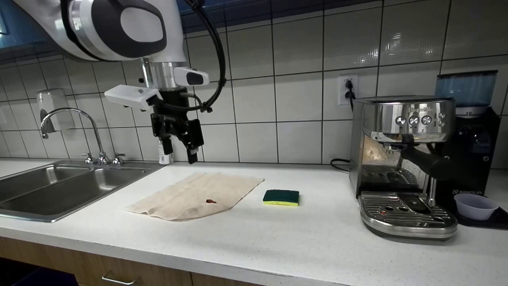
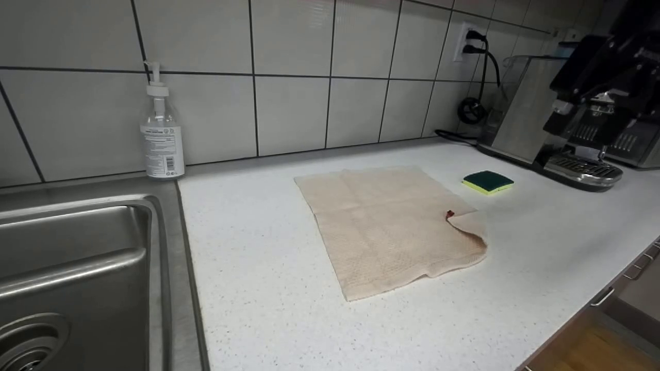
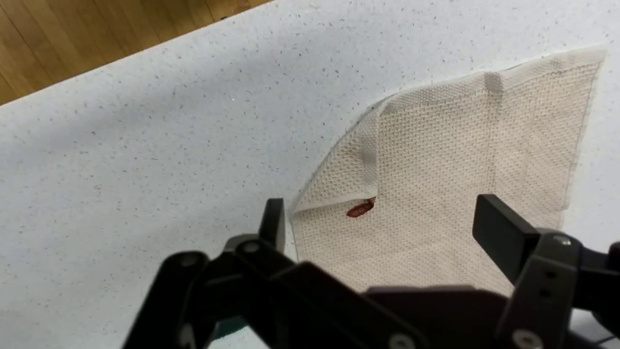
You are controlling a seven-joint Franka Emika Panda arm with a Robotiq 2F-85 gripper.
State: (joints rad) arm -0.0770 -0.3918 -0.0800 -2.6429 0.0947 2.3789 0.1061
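Roughly midway between the front and back edges of the white worktop, toward the sink end, a beige cloth lies spread out. Its corner nearest the front edge, on the side of the sponge, is folded over, and a small dark-red tag shows at the tip of that flap.

Above the cloth hangs the claw, its two fingers spread wide with nothing gripped between them, clear of both cloth and worktop. In the wrist view, one finger shows against bare worktop just beside the cloth, the other against the weave, with the tag in the gap.

Near the cloth but apart from it lies a sponge, dark green on top and yellow below. Farther along, away from the sink, stands a steel coffee machine, its black handle pointing toward the front edge. Next to it are a black grinder and a pale bowl.

At the opposite end, a steel sink is set into the worktop, with a curved tap toward the back edge. A clear pump bottle stands by the tiled wall, where sink and worktop meet. Below the front edge are wooden drawers.
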